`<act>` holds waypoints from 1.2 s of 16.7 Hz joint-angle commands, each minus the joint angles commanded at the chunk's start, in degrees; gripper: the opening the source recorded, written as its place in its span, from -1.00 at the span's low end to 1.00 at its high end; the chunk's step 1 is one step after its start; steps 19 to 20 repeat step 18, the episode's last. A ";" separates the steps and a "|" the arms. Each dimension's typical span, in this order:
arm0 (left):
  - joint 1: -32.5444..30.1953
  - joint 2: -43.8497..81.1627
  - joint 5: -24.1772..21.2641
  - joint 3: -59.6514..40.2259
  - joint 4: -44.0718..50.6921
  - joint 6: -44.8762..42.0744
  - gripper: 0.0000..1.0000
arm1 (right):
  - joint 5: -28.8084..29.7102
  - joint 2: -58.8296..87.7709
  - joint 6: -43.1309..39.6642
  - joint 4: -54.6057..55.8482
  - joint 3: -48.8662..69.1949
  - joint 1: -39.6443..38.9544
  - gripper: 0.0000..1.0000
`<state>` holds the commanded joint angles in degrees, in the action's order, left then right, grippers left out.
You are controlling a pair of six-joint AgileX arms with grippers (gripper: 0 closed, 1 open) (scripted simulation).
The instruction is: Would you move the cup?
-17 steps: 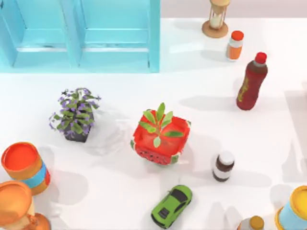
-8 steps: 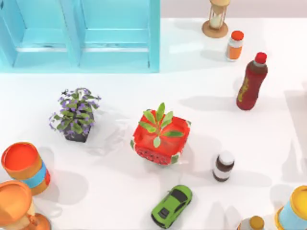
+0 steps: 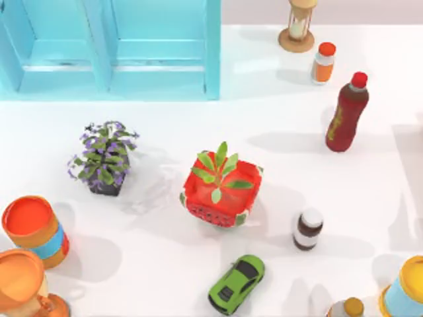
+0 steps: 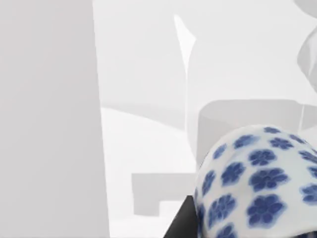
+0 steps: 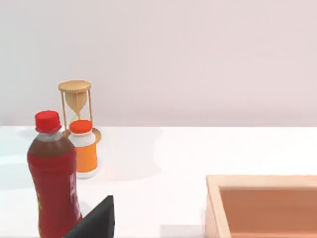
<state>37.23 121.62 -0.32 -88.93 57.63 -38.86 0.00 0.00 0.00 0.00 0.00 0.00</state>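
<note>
Table: plain white tabletop (image 3: 370, 198).
Cabinet: pale turquoise panelled cabinet (image 3: 112, 49) at the far left.
Cup: rounded white ceramic cup (image 4: 257, 183) patterned with dark blue flowers.
Planter: red square watermelon-patterned planter (image 3: 221, 198) with green rind corners and green leaves, mid-table.
Flower pot: small dark pot of purple flowers (image 3: 102, 158) with green foliage, to its left.
Car: lime-green toy car (image 3: 236, 284) with black windows, near edge.
Tall bottle: dark red plastic drink bottle (image 3: 346, 113) with red cap and yellow label print, on the right.
Small bottle: orange pill bottle (image 3: 323, 63) with white shoulder and red-orange cap.
Jar: dark brown jar (image 3: 308, 229) with white lid.
Hourglass: tan wooden hourglass (image 3: 297, 25), far right.
Can: orange can (image 3: 34, 231) with a light blue band, near left.
Box: peach-coloured open wooden box (image 5: 262, 206).
</note>
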 joint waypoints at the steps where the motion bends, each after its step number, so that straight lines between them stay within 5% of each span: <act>1: 0.00 0.00 0.00 0.00 0.00 0.00 -0.70 | 0.00 0.00 0.00 0.00 0.00 0.00 1.00; 12: 0.00 0.00 0.00 0.00 0.00 0.00 0.96 | 0.00 0.00 0.00 0.00 0.00 0.00 1.00; 20: 0.00 0.00 0.00 0.00 0.00 0.00 1.00 | 0.00 0.00 0.00 0.00 0.00 0.00 1.00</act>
